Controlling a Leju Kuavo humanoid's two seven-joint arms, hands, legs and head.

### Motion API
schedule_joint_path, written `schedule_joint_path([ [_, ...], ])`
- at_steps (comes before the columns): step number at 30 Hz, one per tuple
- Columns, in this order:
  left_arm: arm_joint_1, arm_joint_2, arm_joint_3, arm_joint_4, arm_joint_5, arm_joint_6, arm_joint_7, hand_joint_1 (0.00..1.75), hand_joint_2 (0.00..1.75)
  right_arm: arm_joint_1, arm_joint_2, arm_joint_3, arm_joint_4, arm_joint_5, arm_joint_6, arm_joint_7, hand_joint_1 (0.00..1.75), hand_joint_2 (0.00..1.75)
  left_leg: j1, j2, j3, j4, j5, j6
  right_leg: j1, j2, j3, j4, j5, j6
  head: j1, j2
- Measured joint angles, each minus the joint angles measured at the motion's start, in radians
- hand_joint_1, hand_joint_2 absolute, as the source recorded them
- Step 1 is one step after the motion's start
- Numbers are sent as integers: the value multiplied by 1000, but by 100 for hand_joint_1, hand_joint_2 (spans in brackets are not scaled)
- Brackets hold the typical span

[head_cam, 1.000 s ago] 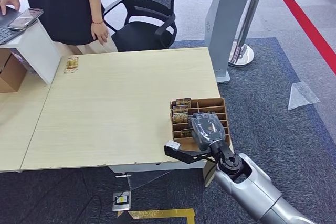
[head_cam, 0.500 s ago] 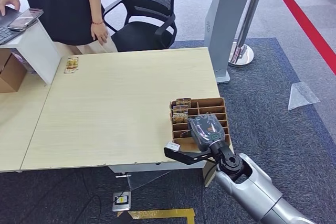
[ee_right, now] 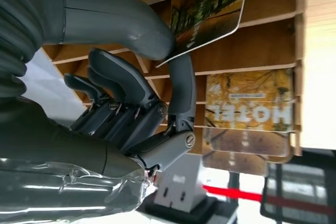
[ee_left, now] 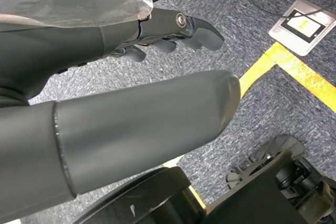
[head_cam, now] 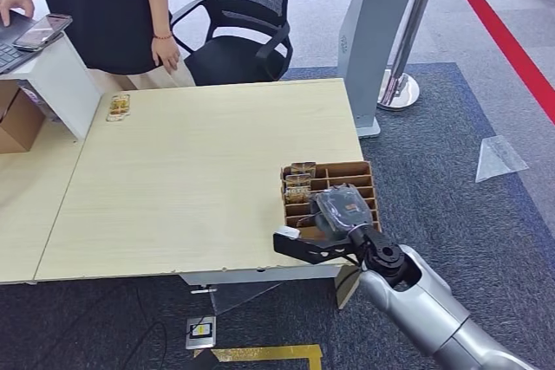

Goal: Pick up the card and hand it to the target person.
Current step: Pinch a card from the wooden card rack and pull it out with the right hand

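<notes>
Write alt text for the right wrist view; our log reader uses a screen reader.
The right hand pinches a green card between thumb and a finger, over a slotted wooden card holder. A yellow card printed HOTEL stands in a neighbouring slot.

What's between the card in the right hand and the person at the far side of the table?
Nothing visible blocks it. The right hand pinches the card at the wooden rack; bare tabletop stretches toward the person standing beyond the far edge.
</notes>
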Motion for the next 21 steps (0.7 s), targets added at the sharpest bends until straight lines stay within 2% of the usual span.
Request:
schedule_joint_path([
  [7, 1, -1, 0, 0, 2, 1, 2, 0, 0, -22, -11, -10, -3, -59, 68, 108, 175, 175, 0, 0, 0, 0, 0, 0, 0, 0, 0, 0, 0, 0, 0, 0],
  [14, 3, -2, 0, 0, 5, 4, 8, 0, 0, -44, -16, -8, -20, -40, 169, 250, 175, 175, 0, -1, 0, 0, 0, 0, 0, 0, 0, 0, 0, 0, 0, 0],
  [21, 4, -2, 0, 0, 6, 6, 8, 0, 0, -71, -22, 1, -52, -69, 274, 279, 175, 175, 0, -1, 0, 0, 0, 0, -1, 0, 1, 0, 0, 0, 0, 0],
])
